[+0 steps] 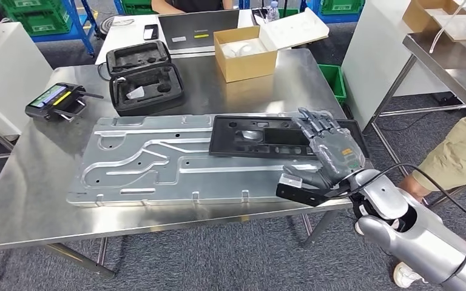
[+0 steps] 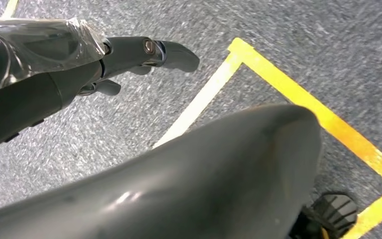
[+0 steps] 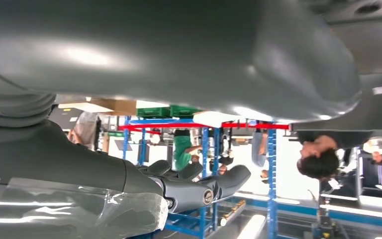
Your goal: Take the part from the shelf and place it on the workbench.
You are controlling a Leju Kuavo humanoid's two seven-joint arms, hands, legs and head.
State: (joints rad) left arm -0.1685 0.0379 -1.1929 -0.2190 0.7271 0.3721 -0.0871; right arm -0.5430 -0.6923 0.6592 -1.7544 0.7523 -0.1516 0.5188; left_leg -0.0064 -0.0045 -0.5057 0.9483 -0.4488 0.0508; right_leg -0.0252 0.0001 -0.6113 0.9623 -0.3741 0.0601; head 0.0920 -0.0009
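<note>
Part (image 1: 261, 136) lies on workbench (image 1: 30, 200); right hand (image 1: 334, 154) rests spread on it.

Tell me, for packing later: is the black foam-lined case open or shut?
Open: the black foam-lined case lies on the steel workbench with its lid folded back, foam cutouts showing.

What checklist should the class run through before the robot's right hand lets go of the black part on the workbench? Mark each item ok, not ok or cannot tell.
1. Black part lies over the workbench: ok; it rests partly on the big silver plate.
2. Part lies flat and steady: cannot tell.
3. Right hand at the part's end nearest the robot: ok.
4. Firm hold: cannot tell; fingers lie over it.
5. Left hand holds nothing, hanging above the floor: ok.
6. Person beside the right arm: not ok, close by.
</note>
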